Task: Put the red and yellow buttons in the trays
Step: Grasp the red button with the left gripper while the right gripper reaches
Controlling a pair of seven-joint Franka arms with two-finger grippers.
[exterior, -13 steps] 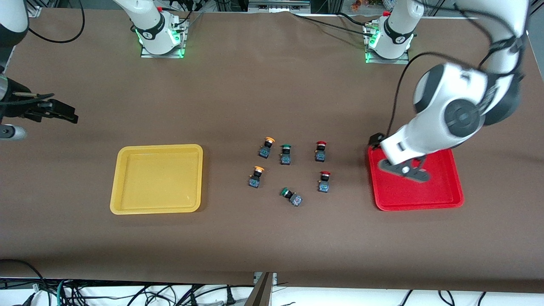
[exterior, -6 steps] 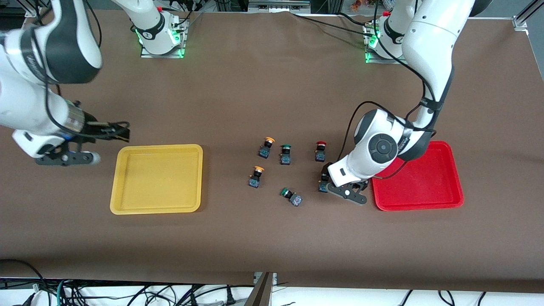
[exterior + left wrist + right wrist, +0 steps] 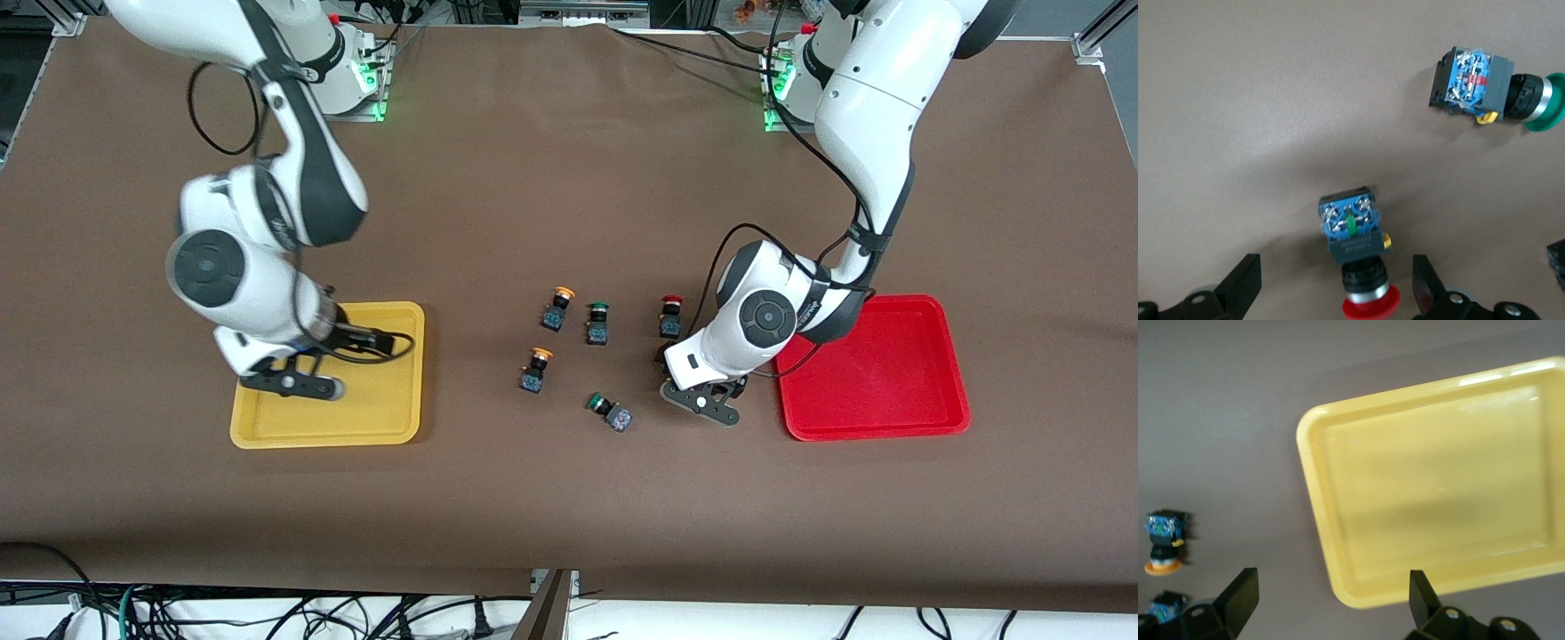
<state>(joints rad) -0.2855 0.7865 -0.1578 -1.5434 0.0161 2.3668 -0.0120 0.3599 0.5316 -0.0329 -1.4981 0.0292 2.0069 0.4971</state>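
Observation:
My left gripper [image 3: 696, 391] hangs open low over a red button [image 3: 1355, 257], whose red cap lies between its fingers [image 3: 1243, 287] without touching them; the hand hides that button in the front view. A second red button [image 3: 670, 317] stands farther from the front camera. Two yellow buttons [image 3: 557, 308] [image 3: 535, 369] stand toward the yellow tray [image 3: 382, 413]. My right gripper [image 3: 293, 380] is open and empty above the yellow tray [image 3: 1438, 480], a tray corner showing between its fingers. The red tray [image 3: 876, 425] is empty, beside my left hand.
Two green-capped buttons [image 3: 597, 323] [image 3: 610, 412] sit among the others, one lying on its side close to my left gripper; it shows as the green button [image 3: 1498, 90] in the left wrist view. Cables trail from both arms.
My right arm swung in from the table's end to above the yellow tray. My left gripper moved off the red tray and came down over the nearer red button. Both stayed open.

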